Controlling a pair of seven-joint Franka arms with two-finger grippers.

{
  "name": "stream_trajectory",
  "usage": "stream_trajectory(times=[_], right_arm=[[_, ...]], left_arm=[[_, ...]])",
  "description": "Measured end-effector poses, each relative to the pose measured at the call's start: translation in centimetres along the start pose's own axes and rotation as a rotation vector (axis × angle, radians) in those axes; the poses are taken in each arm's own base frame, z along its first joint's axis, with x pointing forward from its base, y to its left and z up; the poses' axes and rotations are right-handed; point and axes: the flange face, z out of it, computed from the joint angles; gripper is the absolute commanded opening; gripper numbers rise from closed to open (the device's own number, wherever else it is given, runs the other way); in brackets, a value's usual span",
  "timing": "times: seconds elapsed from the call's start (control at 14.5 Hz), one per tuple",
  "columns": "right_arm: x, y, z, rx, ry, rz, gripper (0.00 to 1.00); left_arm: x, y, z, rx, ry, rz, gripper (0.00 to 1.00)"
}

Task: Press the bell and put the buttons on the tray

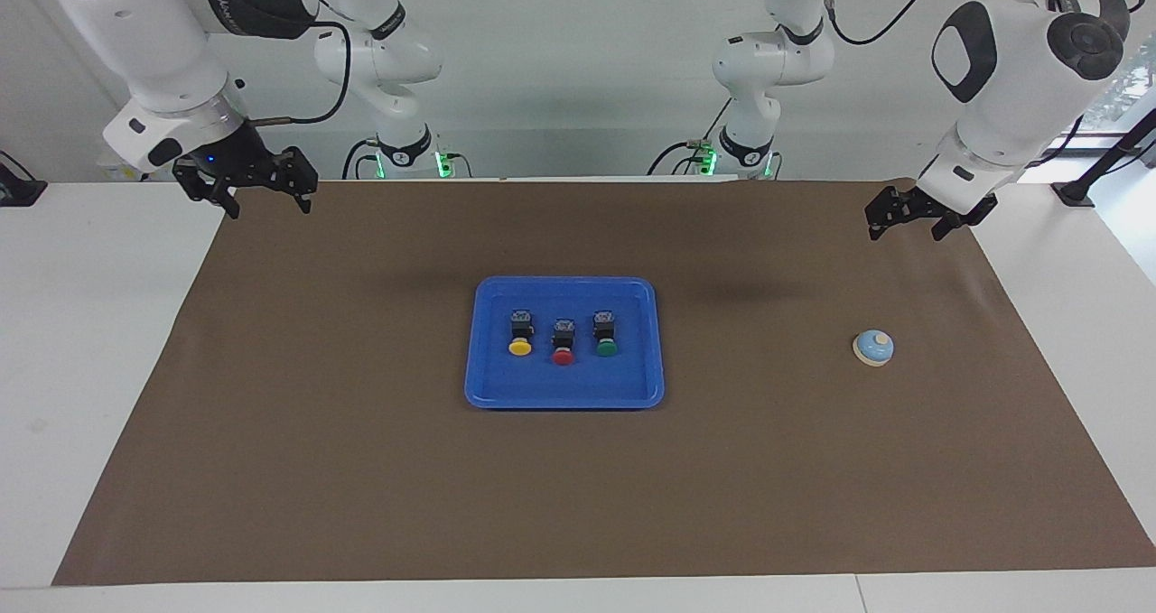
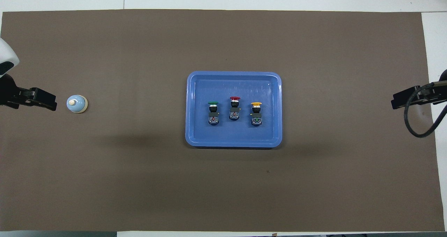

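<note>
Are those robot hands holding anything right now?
No. The left hand and right hand are both open and empty, up over the mat's edges. The buttons lie on the tray.

Glossy plastic tray (image 1: 564,394), matt mat (image 1: 361,469)

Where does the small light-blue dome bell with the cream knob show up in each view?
Facing view: the light-blue dome bell sits on the brown mat toward the picture's right edge, level with the blue plastic tray.
Overhead view: same bell, near the picture's left edge.
Shared landmark: the tray, central in both.
</note>
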Motion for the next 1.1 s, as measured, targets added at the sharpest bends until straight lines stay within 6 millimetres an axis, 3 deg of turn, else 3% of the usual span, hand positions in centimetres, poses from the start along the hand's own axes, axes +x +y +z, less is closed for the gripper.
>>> stream_trajectory(times=[0.62, 1.1], right_arm=[[0.0, 0.0, 0.0, 0.0, 0.0, 0.0, 1.0], [0.0, 0.0, 0.0, 0.0, 0.0, 0.0, 1.0]], left_arm=[[0.2, 0.5, -2.1, 0.002, 0.045, 0.007, 1.0], [0.2, 0.6, -2.3, 0.002, 0.049, 0.01, 1.0]])
